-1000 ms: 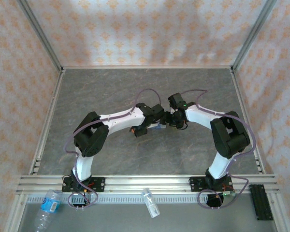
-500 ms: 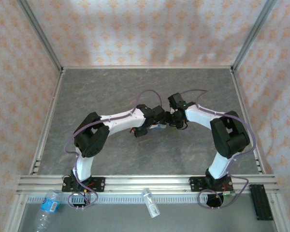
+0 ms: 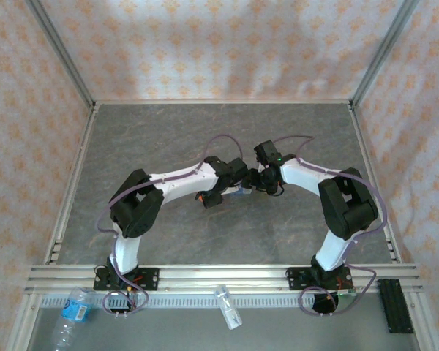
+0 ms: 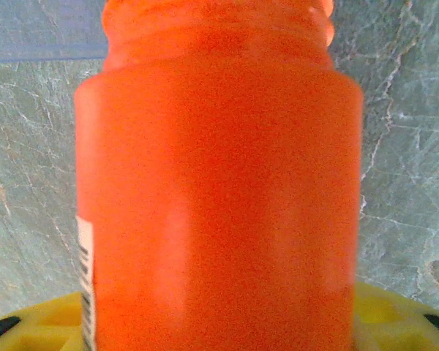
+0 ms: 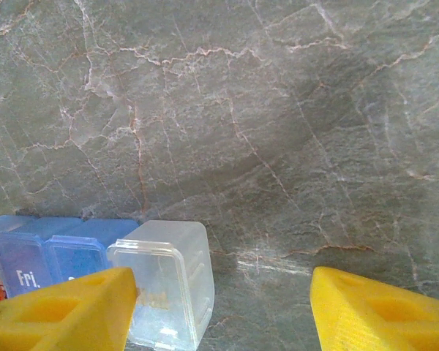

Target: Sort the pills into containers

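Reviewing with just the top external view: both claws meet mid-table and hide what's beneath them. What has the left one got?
Observer: The left claw grips an orange vial.
Operator: And the right claw?
Observer: Open, with part of a clear compartment and bare table between its fingers.
Operator: Where's the organizer?
Observer: Right beside one of those fingers: blue compartments, one marked "Fri.", then a clear end compartment.

An orange translucent cylindrical vial (image 4: pixel 219 205) is showing a barcoded label at its left edge, above the grey marble-patterned tabletop (image 3: pixel 168 131). Along the near edge, a clear plastic water bottle with a blue label (image 3: pixel 72 316) is lying at the left, a small clear plastic bottle (image 3: pixel 227 306) is lying in the middle, and a black rectangular block (image 3: pixel 395 306) is sitting at the right.
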